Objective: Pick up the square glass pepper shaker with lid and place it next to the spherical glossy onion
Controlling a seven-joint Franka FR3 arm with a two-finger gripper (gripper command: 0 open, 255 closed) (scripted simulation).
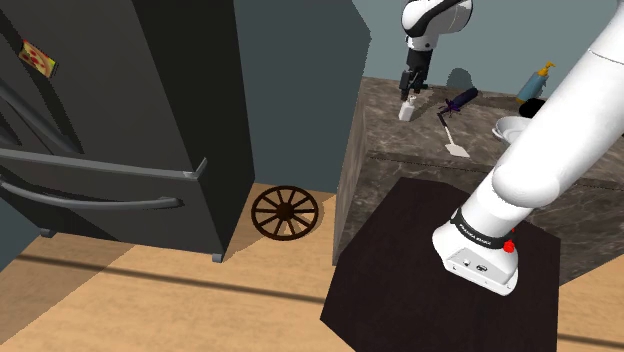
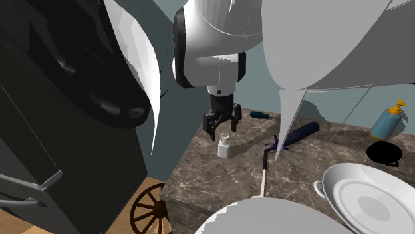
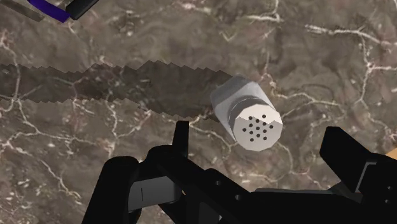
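A small pale shaker [image 2: 225, 145] with a perforated flat lid [image 3: 256, 129] stands upright on the dark marbled counter [image 2: 219, 186], near its corner. My black gripper [image 2: 223, 132] hangs straight above it, pointing down, just over the lid. The fingers [image 3: 181, 137] are spread wide, one on each side of the shaker [image 3: 245, 108], and neither touches it. In the shoulder view the gripper [image 1: 408, 96] sits at the counter's far left part with the shaker [image 1: 406, 112] right under it.
A white spatula with a black handle [image 2: 292, 137] lies beside the shaker. A blue soap bottle [image 2: 387, 122], a white plate [image 2: 364, 199] and a green-handled tool [image 2: 261, 114] also stand on the counter. A dark fridge [image 1: 120, 120] and a wooden wheel [image 1: 285, 213] are at the shoulder view's left.
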